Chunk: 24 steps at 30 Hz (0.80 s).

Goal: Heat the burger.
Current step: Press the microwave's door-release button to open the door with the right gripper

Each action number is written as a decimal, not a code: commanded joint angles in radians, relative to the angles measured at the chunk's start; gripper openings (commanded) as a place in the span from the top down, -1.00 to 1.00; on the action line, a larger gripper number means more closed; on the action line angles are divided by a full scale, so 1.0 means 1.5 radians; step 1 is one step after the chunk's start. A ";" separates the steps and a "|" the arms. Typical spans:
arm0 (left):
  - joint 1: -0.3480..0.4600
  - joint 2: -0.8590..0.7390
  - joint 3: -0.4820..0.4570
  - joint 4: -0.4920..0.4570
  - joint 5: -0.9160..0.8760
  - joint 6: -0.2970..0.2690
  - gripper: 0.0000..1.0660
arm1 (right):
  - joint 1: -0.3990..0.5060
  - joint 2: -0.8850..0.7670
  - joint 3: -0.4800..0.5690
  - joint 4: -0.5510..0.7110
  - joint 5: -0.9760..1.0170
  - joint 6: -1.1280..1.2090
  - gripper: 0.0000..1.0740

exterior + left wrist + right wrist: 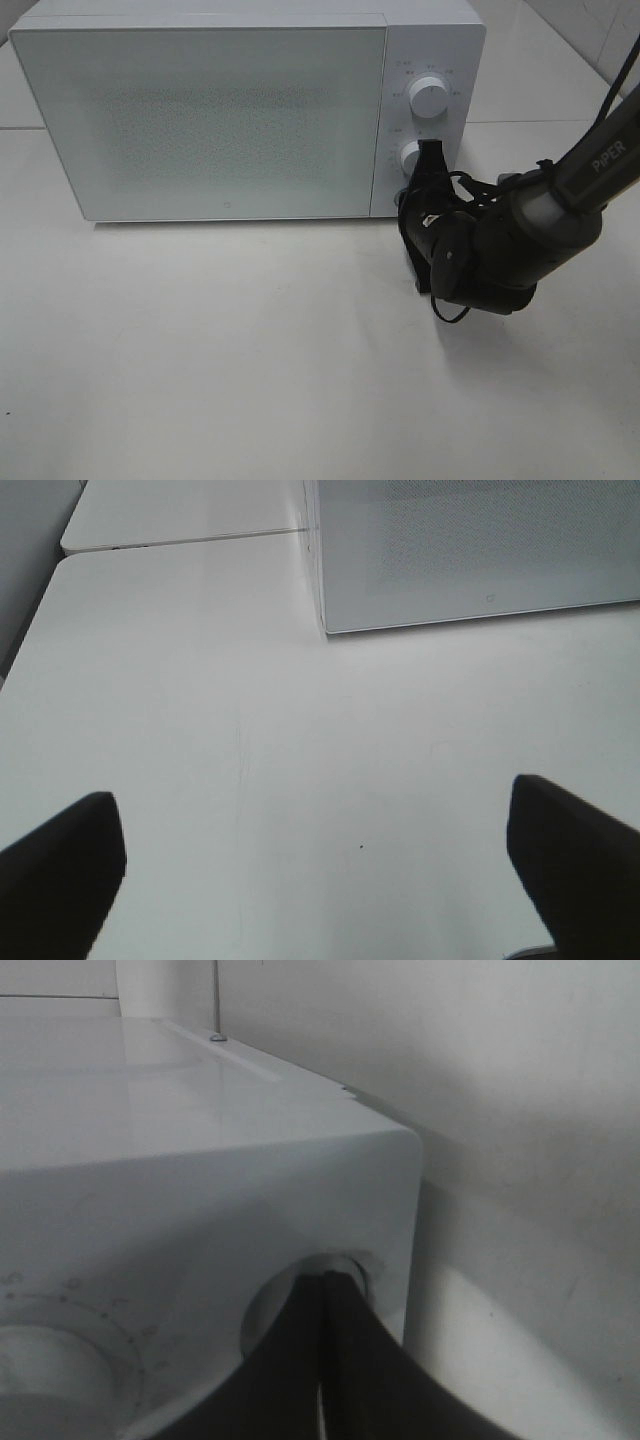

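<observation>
Right black gripper (431, 150) is pinched fully shut, tips poked at the right-hand control panel of the boxy white microwave (220, 110), right next to the lower round white knob (410, 157). Can't tell which control it's actually touching. The burger isn't visible anywhere; my guess is it's behind the closed frosted door. Tip for this bit: push or nudge gently, square-on to the panel, so the oven doesn't slide on the white table (250, 350). Left gripper (315, 815) hangs spread wide over bare table, holding nothing
</observation>
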 commanded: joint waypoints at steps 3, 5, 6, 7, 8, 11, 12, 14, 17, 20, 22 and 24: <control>0.001 -0.014 0.001 -0.003 -0.001 -0.001 -0.84 | -0.003 -0.004 -0.022 0.005 -0.077 -0.015 1.00; 0.001 -0.014 0.001 -0.003 -0.001 -0.001 -0.84 | -0.003 -0.004 -0.025 0.005 -0.081 -0.015 1.00; 0.001 -0.014 0.001 -0.003 -0.001 -0.001 -0.84 | -0.003 -0.003 -0.034 0.007 -0.085 -0.019 1.00; 0.001 -0.014 0.001 -0.003 -0.001 -0.001 -0.84 | -0.010 0.000 -0.046 0.014 -0.093 -0.023 1.00; 0.001 -0.014 0.001 -0.003 -0.001 -0.001 -0.84 | -0.010 0.000 -0.046 0.014 -0.093 -0.023 1.00; 0.001 -0.014 0.001 -0.003 -0.001 -0.001 -0.84 | -0.011 0.008 -0.069 0.017 -0.098 -0.023 1.00; 0.001 -0.014 0.001 -0.003 -0.001 -0.001 -0.84 | -0.019 0.015 -0.085 0.019 -0.102 -0.023 1.00; 0.001 -0.014 0.001 -0.003 -0.001 -0.001 -0.84 | -0.019 0.018 -0.092 0.018 -0.103 -0.023 1.00; 0.001 -0.014 0.001 -0.003 -0.001 -0.001 -0.84 | -0.019 0.026 -0.117 0.018 -0.106 -0.027 1.00; 0.001 -0.014 0.001 -0.003 -0.001 -0.001 -0.84 | -0.019 0.027 -0.117 0.017 -0.105 -0.032 1.00; 0.001 -0.014 0.001 -0.003 -0.001 -0.001 -0.84 | -0.019 0.027 -0.117 0.017 -0.103 -0.043 1.00; 0.001 -0.014 0.001 -0.003 -0.001 -0.001 -0.84 | -0.018 0.027 -0.117 0.017 -0.102 -0.043 1.00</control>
